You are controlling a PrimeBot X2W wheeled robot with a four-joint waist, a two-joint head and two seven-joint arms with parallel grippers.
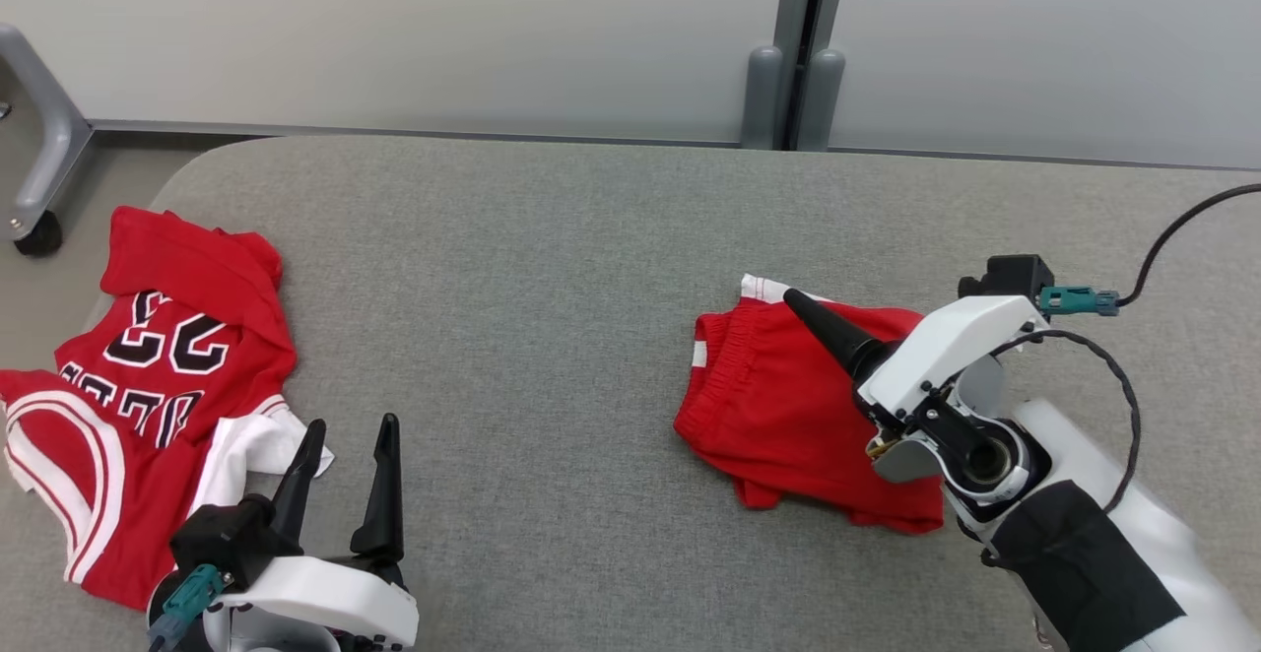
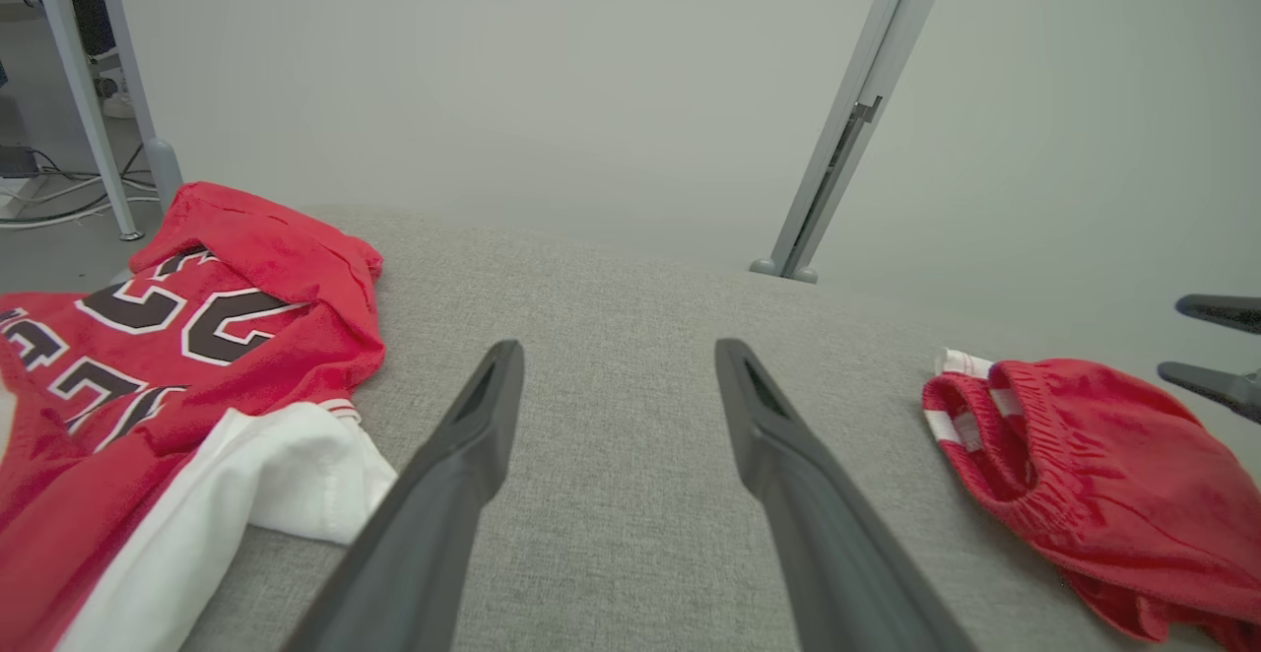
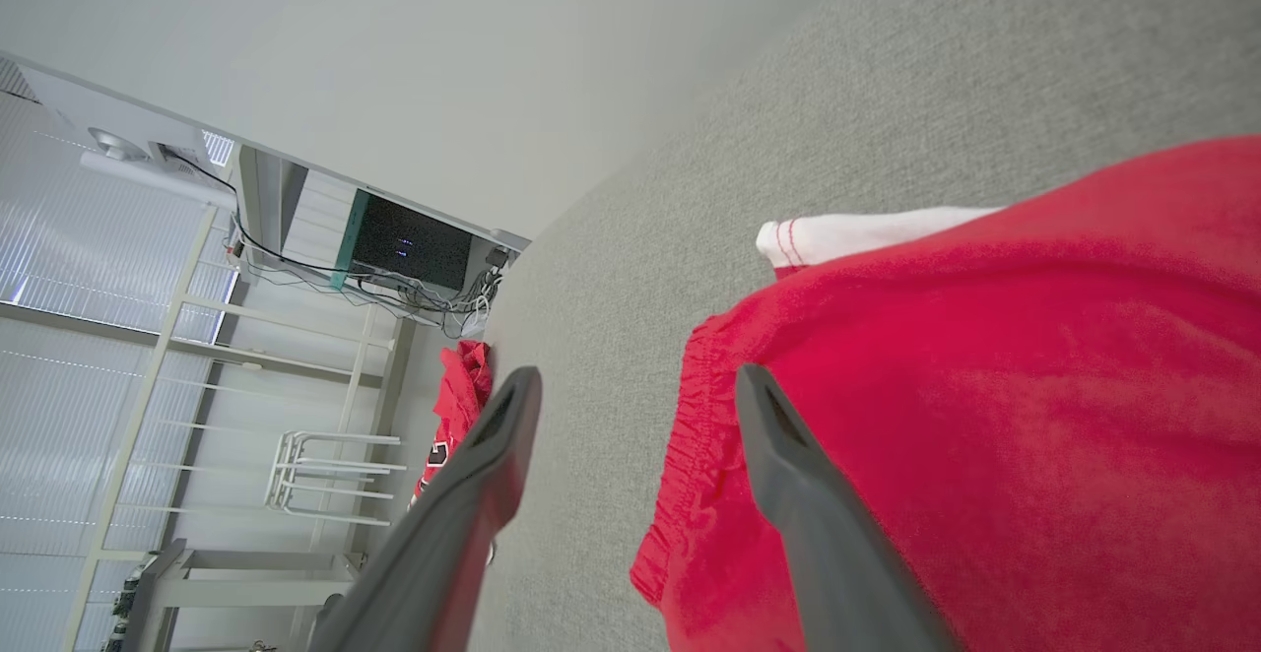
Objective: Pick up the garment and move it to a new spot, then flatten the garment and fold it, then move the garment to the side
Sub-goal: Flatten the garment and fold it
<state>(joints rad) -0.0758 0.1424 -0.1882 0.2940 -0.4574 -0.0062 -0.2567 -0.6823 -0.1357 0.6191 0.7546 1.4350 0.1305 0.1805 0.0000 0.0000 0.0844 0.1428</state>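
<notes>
- The red shorts [image 1: 778, 406] lie on the right half of the grey bench [image 1: 552, 288], about midway between its far and near edges. They form a compact, doubled-over bundle with the elastic waistband turned toward the bench's middle.
- The right end effector [image 3: 638, 381] hovers well above the shorts with its fingers spread wide and nothing between them. In the right wrist view one finger sits over the red cloth and the other over bare bench beside the waistband.
- The left end effector [image 1: 352, 425] is at the near edge toward the left corner. It is fully open and empty, and its fingertips are just beside a white cloth [image 1: 246, 445].
- A crumpled red jersey [image 1: 167, 347] with dark numerals sprawls along the left edge, well apart from the shorts.
- Judged step: the shorts look folded and parked off to one side, so this garment seems to be at the very end of the move-aside step.
- Next move, as a judgement: lift the right arm straight up and clear, so a finger does not snag the top layer and spoil the fold. If the uneven lower edge counts as untidy, a light press there would help first.
</notes>
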